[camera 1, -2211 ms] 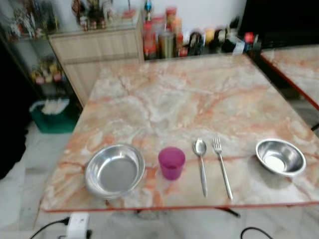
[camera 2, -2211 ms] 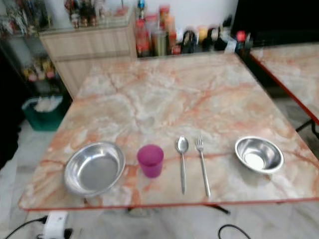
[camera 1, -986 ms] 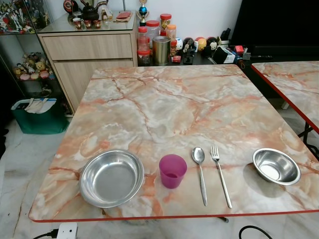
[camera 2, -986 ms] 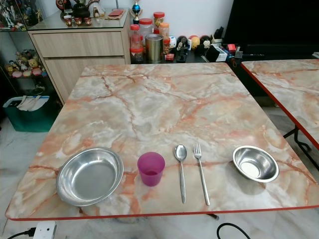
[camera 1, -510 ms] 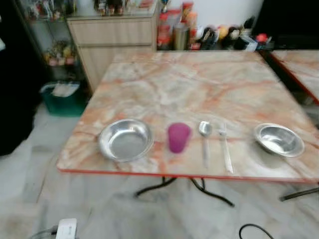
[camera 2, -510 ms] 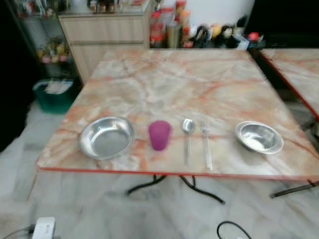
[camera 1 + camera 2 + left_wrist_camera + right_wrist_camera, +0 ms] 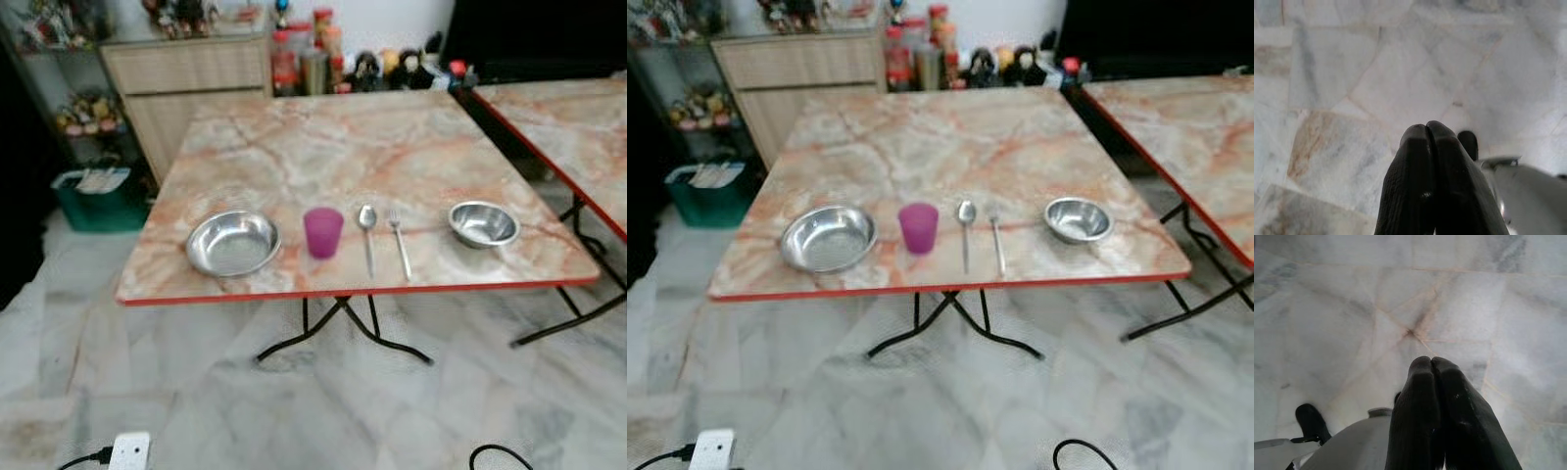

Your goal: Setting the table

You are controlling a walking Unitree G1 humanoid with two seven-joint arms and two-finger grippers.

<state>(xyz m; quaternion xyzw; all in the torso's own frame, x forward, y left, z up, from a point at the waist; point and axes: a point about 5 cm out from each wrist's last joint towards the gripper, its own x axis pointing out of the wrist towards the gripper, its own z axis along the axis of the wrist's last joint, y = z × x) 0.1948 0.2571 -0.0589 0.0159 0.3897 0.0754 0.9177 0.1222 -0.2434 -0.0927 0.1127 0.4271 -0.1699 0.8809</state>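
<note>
Along the near edge of the marble table (image 7: pixel 343 147) stands a row of tableware: a wide steel bowl (image 7: pixel 233 243) at the left, a purple cup (image 7: pixel 323 232), a spoon (image 7: pixel 367 234), a fork (image 7: pixel 400 245) and a smaller steel bowl (image 7: pixel 483 223) at the right. My left gripper (image 7: pixel 1426 128) hangs shut over the pale floor tiles, holding nothing. My right gripper (image 7: pixel 1431 362) also hangs shut and empty above the floor.
A second marble table (image 7: pixel 568 117) stands to the right. Behind the table are a wooden cabinet (image 7: pixel 186 69), jars and bottles (image 7: pixel 313 59). A green bin (image 7: pixel 93 196) sits at the left. A white power strip (image 7: pixel 128 450) and black cables (image 7: pixel 495 456) lie on the floor.
The camera has drawn back from the table, so the whole tabletop and its legs now show. The tableware has not moved.
</note>
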